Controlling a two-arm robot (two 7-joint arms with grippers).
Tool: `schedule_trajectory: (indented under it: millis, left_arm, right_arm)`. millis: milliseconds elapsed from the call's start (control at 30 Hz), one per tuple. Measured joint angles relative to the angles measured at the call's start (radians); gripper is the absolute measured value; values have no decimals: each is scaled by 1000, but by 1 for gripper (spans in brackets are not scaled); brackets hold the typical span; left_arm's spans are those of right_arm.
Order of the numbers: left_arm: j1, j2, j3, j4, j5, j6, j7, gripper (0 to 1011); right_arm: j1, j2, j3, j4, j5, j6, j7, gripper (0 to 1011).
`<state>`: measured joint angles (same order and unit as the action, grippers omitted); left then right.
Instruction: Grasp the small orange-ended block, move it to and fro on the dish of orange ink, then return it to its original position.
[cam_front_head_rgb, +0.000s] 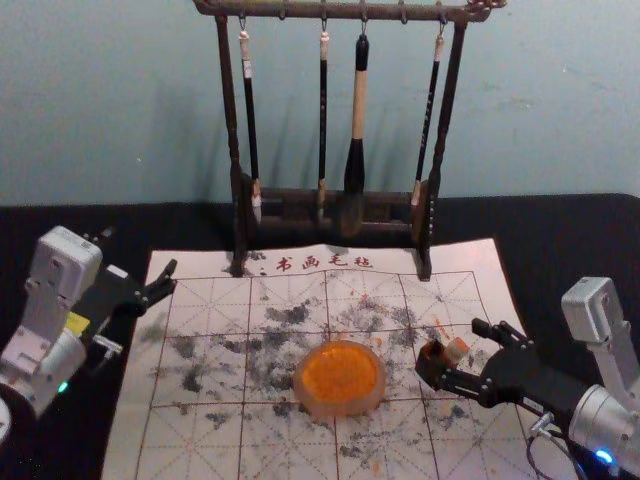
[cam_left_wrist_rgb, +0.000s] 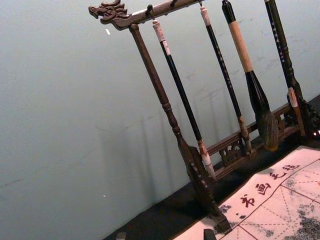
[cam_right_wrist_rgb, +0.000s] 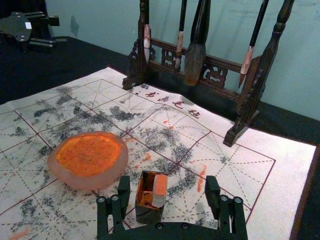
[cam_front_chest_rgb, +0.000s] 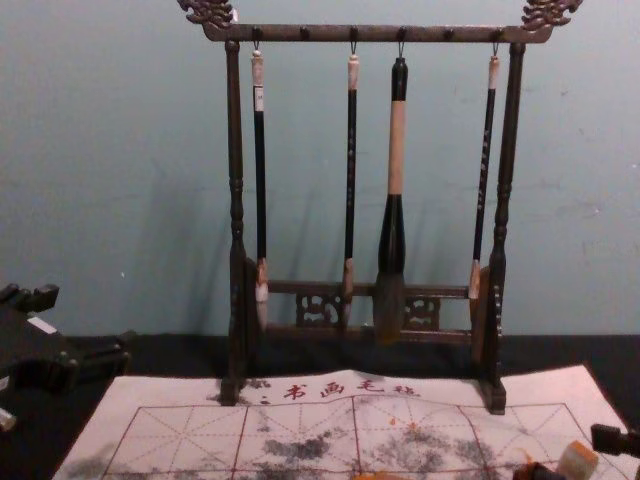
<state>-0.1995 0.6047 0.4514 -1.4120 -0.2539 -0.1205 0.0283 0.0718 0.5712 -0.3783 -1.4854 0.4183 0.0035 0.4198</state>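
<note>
When looking into the small dark box (cam_right_wrist_rgb: 148, 216) in the right wrist view, find the pale block (cam_right_wrist_rgb: 159, 196) inside, tilted, orange end up, beside orange smears on the inner wall. Nearby on the printed mat (cam_right_wrist_rgb: 235, 167), to the robot's left, see the round dish (cam_right_wrist_rgb: 82, 180) of orange ink (cam_right_wrist_rgb: 89, 154). Note the right gripper (cam_front_head_rgb: 460, 352) in the head view, low over the mat's right part, with fingers apart around box and block. By the mat's far left corner, spot the left gripper (cam_front_head_rgb: 140, 252), parked, fingers likewise apart.

See the whole dish from above in the head view, but a mere orange sliver at the chest view's bottom edge. In the left wrist view, meet the carved head (cam_left_wrist_rgb: 107, 11) on the brush rack (cam_left_wrist_rgb: 162, 97), cut off in the head view.

Behind the box wall, lose the block's lower end. Cannot tell touch from gap between box and nearest finger.
</note>
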Motion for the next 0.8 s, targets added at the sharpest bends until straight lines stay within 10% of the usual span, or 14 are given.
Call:
schedule_trajectory:
  millis: [800]
  left_arm:
    - [0,0,0,0,0,0,0,1001]
  right_arm:
    - [-1,1,-1,-1,2,-2,-1,203]
